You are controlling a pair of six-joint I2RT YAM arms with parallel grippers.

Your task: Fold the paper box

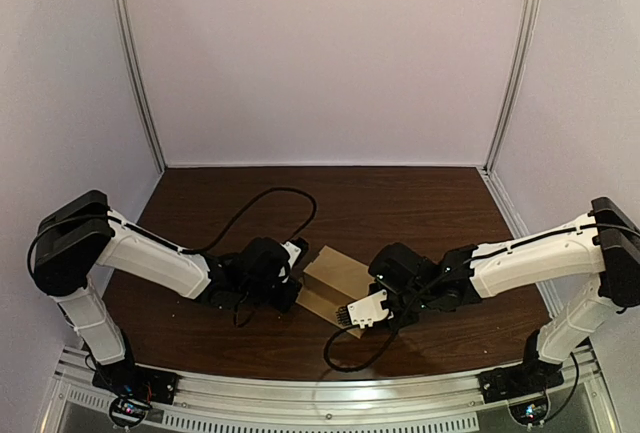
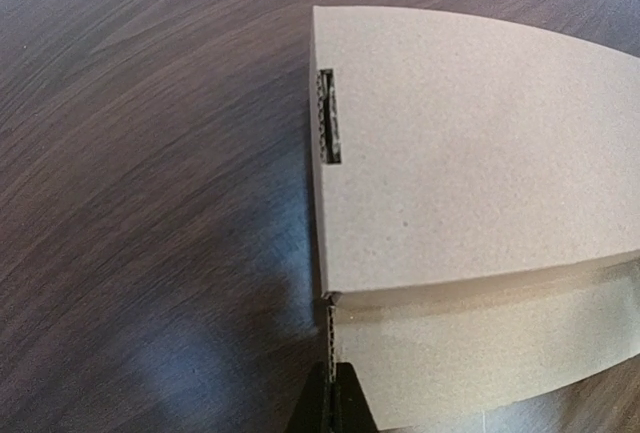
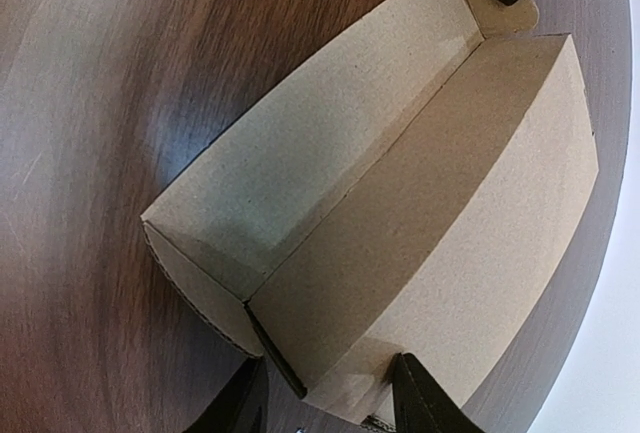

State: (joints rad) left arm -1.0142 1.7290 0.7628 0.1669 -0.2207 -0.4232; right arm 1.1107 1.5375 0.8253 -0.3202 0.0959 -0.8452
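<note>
left pincer [image 2: 332, 408]: narrow, pinching corrugated edge of box [image 1: 330, 288] flap | right pincer [image 3: 330, 368]: wide, astride near box end, cannot tell whether gripping | box: brown card, partly folded, on table [image 1: 400, 203], between both pincers

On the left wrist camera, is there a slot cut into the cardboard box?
Yes, a narrow slot is cut through the paper box near its left edge, showing the corrugated core.
</note>
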